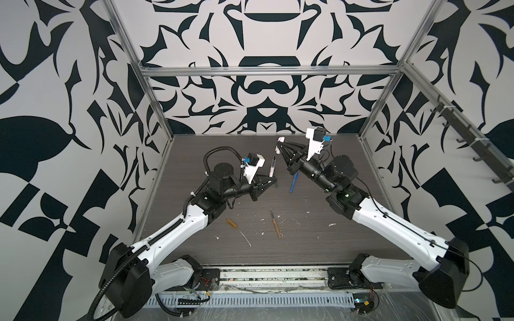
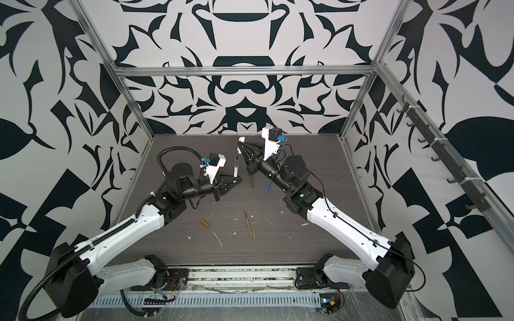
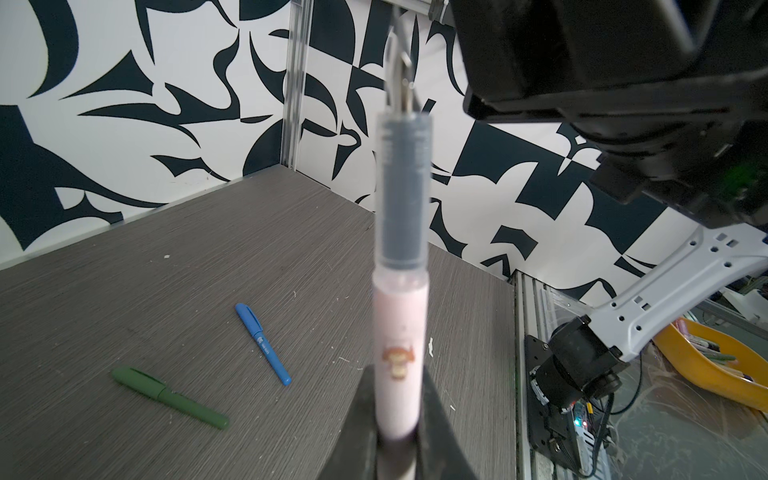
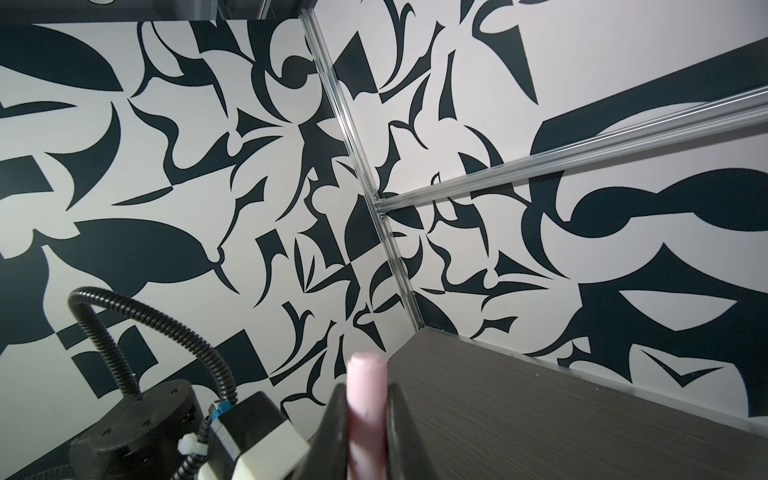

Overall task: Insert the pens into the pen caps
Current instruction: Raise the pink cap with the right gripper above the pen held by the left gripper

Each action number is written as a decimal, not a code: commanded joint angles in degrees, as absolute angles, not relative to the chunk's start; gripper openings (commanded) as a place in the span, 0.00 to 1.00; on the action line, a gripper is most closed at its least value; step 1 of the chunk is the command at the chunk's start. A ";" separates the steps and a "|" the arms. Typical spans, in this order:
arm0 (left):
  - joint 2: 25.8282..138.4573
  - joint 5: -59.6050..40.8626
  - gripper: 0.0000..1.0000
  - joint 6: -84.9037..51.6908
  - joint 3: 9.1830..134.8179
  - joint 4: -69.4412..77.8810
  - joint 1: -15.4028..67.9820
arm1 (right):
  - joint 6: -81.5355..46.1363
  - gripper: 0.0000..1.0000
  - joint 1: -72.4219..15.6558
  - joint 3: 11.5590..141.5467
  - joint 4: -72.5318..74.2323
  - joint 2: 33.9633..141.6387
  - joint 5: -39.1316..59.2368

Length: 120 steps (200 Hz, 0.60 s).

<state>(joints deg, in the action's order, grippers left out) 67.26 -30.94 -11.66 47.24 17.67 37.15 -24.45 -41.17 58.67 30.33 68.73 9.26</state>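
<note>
Left gripper (image 1: 274, 182) clamped on pale pink pen (image 1: 272, 168), centre frame in both top views; long axis ran up-down in frame, dark nib toward top. Smooth pink barrel, clear grip sleeve. Right gripper (image 1: 279, 146) pinched on pink cap (image 4: 368, 370), upper centre; stubby matte tube. Orange-brown pen (image 1: 275, 223) lay flat lower centre, tip toward frame top; matching cap (image 1: 231, 223) left of it, apart, on wood-grain table (image 1: 333, 250).

Pink pen (image 3: 400, 332) and pink cap (image 4: 368, 374) are held apart; orange-brown pen (image 1: 276, 224) and orange-brown cap (image 1: 232, 223) lie separate.

You can read no text: the pink pen (image 3: 400, 332) bears only a blurred cartoon print, the blue pen (image 3: 263, 344) a tiny white mark.
</note>
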 commanded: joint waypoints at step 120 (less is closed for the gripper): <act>67.47 -31.75 0.00 -11.07 48.96 17.46 37.35 | -24.62 0.00 -41.68 58.79 33.62 69.85 9.37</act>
<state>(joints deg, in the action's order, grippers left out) 67.57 -30.96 -11.66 47.24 17.65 37.17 -25.08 -41.47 58.65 31.07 69.89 9.28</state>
